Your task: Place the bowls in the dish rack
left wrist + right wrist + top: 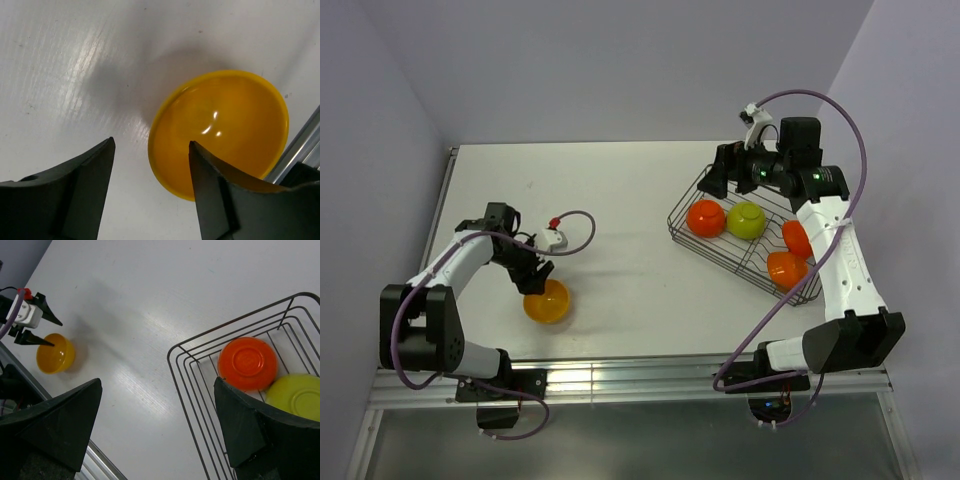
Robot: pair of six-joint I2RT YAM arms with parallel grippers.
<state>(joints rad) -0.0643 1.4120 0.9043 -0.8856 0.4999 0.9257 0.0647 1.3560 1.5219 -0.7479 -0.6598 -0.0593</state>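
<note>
The yellow-orange bowl [546, 301] sits upright on the table at the near left. My left gripper [534, 272] is open right at it. In the left wrist view my left gripper [151, 142] straddles the near rim of the bowl [220, 130], with one finger over the inside and the other over the table. The dish rack [670, 222] at the right holds a red-orange bowl [705, 217], a lime green bowl [746, 220] and two more red-orange bowls [790, 255] on edge. My right gripper [725, 172] hangs open and empty over the rack's far corner. No white bowl shows.
In the right wrist view my right gripper [157, 382] is above the bare table beside the rack's wire rim [182, 385], with the red-orange bowl [247, 362] and the lime green bowl [295, 395] bottom up inside. The table's metal front rail [620, 375] runs just in front of the yellow-orange bowl.
</note>
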